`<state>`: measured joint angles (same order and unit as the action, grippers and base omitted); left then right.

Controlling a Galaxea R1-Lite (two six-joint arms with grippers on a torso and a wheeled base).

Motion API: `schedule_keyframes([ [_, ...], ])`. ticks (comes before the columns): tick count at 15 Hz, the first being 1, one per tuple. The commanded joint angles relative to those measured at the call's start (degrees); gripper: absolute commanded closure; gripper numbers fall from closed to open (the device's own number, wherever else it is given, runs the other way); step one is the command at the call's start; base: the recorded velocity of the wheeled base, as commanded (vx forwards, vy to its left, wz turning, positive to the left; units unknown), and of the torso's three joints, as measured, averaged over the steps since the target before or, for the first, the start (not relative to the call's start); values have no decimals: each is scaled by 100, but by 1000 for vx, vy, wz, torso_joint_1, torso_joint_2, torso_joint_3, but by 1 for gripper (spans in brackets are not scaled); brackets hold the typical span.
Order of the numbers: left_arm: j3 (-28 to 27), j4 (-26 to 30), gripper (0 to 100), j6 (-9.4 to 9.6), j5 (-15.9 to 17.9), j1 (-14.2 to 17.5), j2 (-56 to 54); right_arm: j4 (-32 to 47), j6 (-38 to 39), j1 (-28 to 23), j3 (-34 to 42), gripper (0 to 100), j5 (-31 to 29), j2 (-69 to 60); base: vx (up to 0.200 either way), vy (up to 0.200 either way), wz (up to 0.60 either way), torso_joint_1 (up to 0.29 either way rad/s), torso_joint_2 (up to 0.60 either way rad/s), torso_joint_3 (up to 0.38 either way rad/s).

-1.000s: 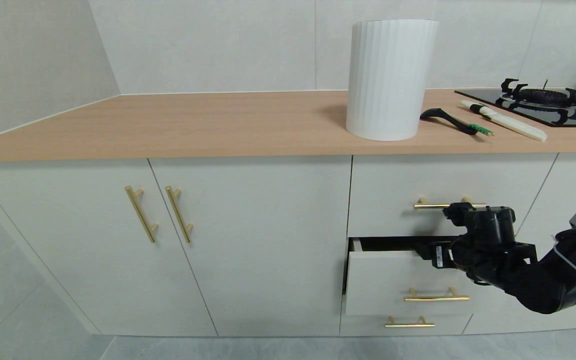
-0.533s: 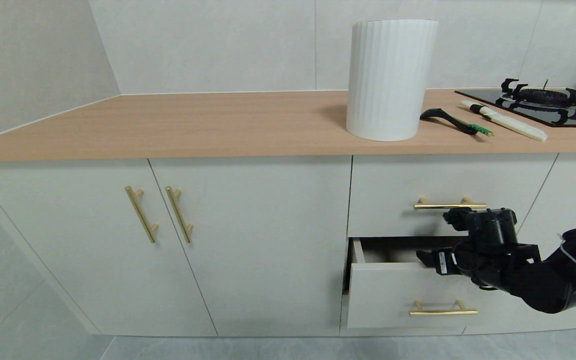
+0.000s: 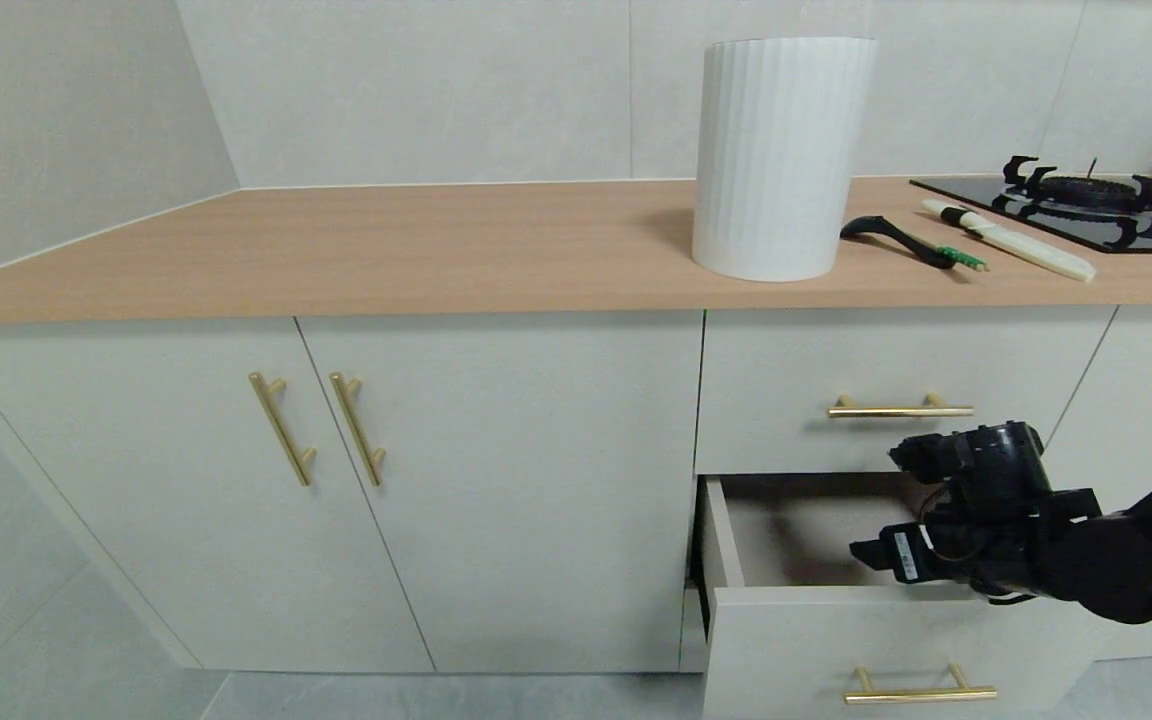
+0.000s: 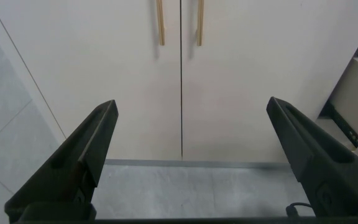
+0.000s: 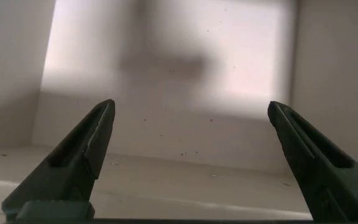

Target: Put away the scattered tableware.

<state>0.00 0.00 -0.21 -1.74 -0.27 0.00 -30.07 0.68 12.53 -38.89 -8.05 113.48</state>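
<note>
The left gripper (image 4: 191, 124) hangs with its fingers spread wide before the two cabinet doors (image 3: 336, 480). On the countertop (image 3: 386, 250) a white ribbed container (image 3: 781, 160) stands upright. Just beside it, at its 3 o'clock, lies a black utensil (image 3: 894, 240). Its long axis runs 10 to 4 o'clock, with the curved dark head at 10 and the green tip at 4. Near it a white utensil (image 3: 1014, 250) lies nearly parallel, its black-banded end at 10, close to the hob (image 3: 1086, 215). Below, the open drawer (image 3: 721, 530) stands pulled out. The right gripper (image 3: 901, 505), fingers spread and holding nothing, sits over its open top. Both utensils lie at its 12 o'clock, close together.
</note>
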Motion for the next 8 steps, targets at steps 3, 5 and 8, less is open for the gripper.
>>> schedule_keyframes([
  [3, 0, 0, 0, 3, -1, 0, 0, 749, -147, 21, -57, 0, 14, -582, 0, 0, 0, 0, 0, 0],
  [5, 0, 0, 0, 3, -1, 0, 0, 1223, -332, 48, -93, 0, 31, -784, 0, 0, 0, 0, 0, 0],
  [8, 0, 0, 0, 3, -1, 0, 0, 1900, -473, 162, -137, 0, 31, -1039, 0, 0, 0, 0, 0, 0],
])
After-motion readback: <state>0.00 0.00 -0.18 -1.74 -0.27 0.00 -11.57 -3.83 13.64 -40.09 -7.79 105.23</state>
